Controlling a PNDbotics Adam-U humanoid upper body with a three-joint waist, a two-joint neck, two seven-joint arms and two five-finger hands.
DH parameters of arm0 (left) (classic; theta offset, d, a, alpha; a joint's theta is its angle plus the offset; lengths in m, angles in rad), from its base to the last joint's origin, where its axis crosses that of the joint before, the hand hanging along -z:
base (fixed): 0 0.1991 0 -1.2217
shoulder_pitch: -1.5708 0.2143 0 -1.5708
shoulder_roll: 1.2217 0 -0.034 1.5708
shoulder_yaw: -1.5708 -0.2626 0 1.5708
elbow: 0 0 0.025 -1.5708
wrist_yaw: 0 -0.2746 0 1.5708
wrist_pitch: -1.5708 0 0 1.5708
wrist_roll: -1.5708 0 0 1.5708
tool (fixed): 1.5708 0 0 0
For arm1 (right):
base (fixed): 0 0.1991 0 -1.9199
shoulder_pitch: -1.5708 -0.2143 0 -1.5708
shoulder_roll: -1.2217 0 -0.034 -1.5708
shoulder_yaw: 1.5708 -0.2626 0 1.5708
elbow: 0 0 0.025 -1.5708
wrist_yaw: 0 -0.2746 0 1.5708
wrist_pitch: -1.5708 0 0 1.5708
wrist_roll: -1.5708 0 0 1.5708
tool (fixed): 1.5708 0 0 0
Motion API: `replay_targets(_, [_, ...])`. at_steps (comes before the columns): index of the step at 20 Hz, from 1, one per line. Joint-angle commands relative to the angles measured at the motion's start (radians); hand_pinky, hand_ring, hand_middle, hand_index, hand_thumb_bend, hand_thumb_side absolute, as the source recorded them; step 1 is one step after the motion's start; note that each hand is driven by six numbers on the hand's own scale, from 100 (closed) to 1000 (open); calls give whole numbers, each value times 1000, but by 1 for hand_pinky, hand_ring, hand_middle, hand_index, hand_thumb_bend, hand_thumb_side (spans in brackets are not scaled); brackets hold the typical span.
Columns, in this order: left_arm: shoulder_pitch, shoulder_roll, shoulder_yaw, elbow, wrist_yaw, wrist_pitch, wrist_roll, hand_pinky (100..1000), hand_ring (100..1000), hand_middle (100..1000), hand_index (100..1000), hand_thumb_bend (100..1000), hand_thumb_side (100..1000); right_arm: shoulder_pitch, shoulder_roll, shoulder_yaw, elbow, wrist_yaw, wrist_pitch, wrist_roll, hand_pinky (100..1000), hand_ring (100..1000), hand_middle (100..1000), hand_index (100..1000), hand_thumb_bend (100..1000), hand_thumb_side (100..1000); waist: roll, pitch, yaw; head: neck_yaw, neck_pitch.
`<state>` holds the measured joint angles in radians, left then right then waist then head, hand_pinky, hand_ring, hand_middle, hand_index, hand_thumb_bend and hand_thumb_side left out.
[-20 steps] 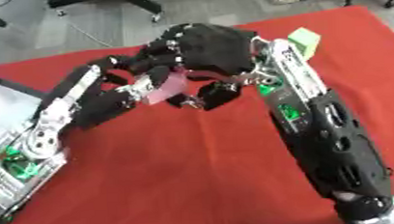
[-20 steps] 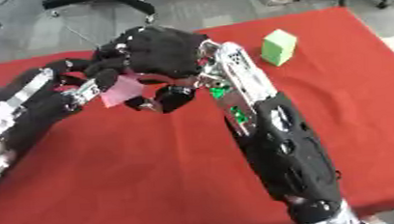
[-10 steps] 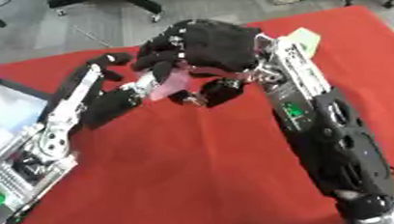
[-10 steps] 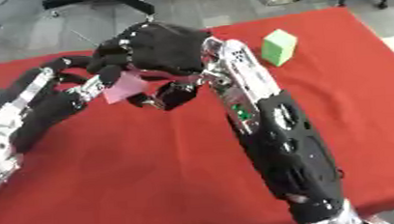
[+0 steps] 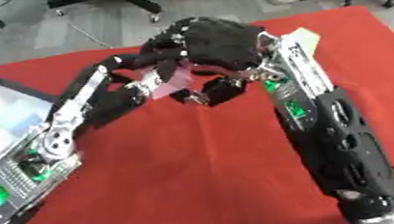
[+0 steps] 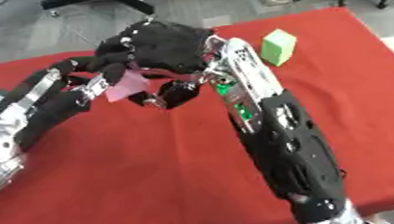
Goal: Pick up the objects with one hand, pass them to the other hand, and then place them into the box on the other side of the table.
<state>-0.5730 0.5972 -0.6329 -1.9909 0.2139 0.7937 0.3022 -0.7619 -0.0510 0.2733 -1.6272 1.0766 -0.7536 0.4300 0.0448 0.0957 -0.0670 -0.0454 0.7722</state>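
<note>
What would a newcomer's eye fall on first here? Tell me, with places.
First, the two black hands meeting above the middle of the red table, the right hand arched over the left hand, with a pink object between them. Next, the green block alone at the table's far right, and the box at the left edge.

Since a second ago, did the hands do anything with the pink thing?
Hardly anything changed. The left hand and right hand stayed together above the red table, both with fingers around the pink thing; it has not clearly passed to one hand. The green block stayed put at the far right.
</note>
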Motion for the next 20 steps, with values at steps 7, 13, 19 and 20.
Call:
replay_targets(7, [-16,-3,-2,-9,146,10,-11,505,696,705,800,484,773,-28,2,3,-21,-16,-20,22,695,670,252,708,100,100,0,4,0,4,-2])
replay_targets(13, [-13,-6,-3,-9,307,-12,6,450,595,579,729,383,732,-29,2,2,-20,-19,-21,24,694,669,252,707,100,100,-1,4,1,2,-2])
replay_targets(19, [-18,-7,-11,-9,455,-61,26,420,524,488,658,237,656,-28,2,2,-20,-22,-21,23,695,669,251,706,100,100,-1,4,2,0,-2])
replay_targets(20, [-19,-6,-12,-9,470,-67,29,420,524,488,658,237,656,-28,2,2,-20,-22,-21,23,695,669,251,706,100,100,-1,4,2,0,-2])
